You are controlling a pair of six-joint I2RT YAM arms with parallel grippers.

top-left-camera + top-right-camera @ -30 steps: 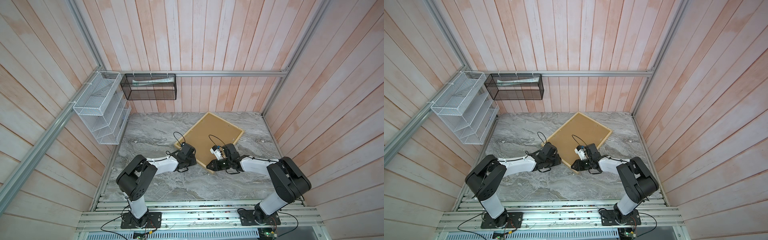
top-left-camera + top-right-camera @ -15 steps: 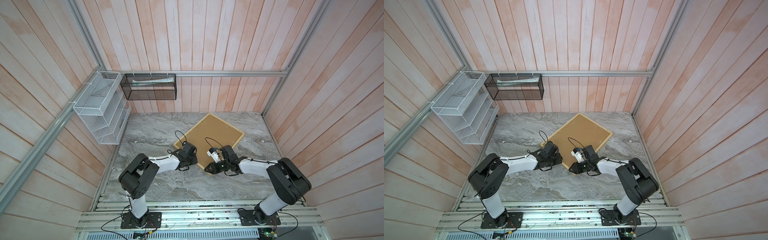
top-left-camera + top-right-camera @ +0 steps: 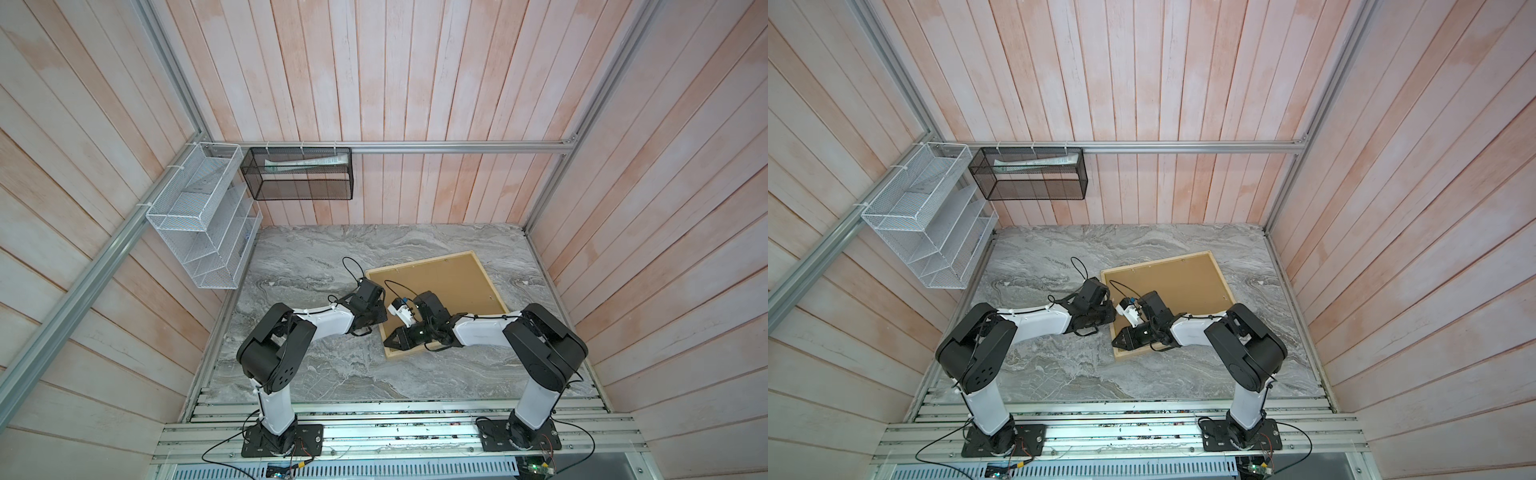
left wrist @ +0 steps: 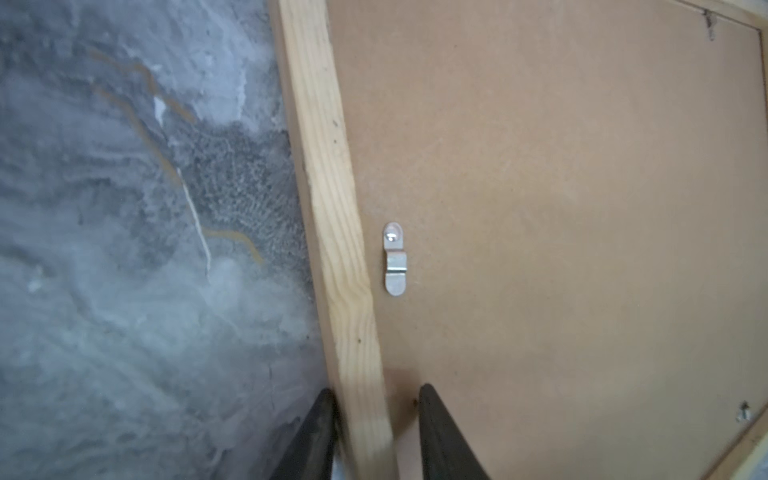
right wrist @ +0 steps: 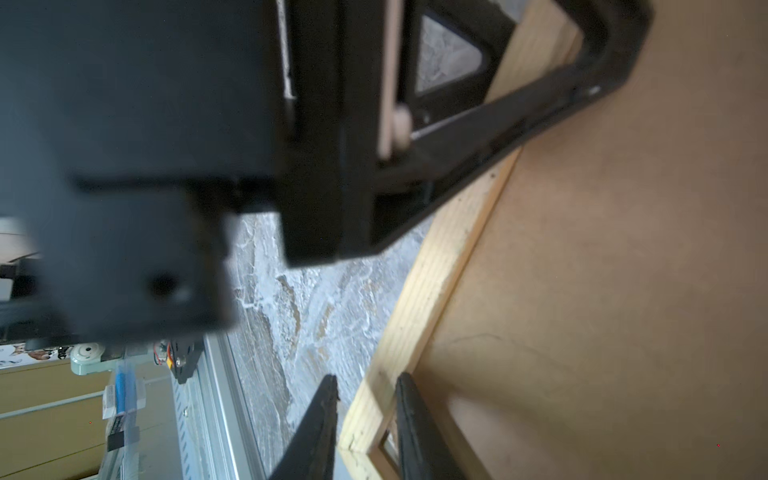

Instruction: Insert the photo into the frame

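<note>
The frame (image 3: 419,262) (image 3: 1158,264) lies face down on the marble table, with the brown backing panel (image 3: 449,286) (image 4: 540,208) inside it. My left gripper (image 3: 379,318) (image 4: 376,399) straddles the frame's left rail (image 4: 332,208). It is open: one finger touches the rail's outer edge and the other stands a narrow gap off its inner edge. My right gripper (image 3: 388,343) (image 5: 368,386) is part open around the rail (image 5: 440,257) at the frame's near left corner. The photo is hidden or out of view.
A metal hanger clip (image 4: 395,259) sits on the backing panel close to the left rail. A white wire rack (image 3: 199,220) hangs on the left wall. A black mesh basket (image 3: 297,174) holding papers hangs on the back wall. The table's (image 3: 316,257) metal front rail lies near the corner.
The frame has swung round on the table, and its near corner went left with my right gripper. My left gripper stayed at the left rail and narrowed its jaws.
</note>
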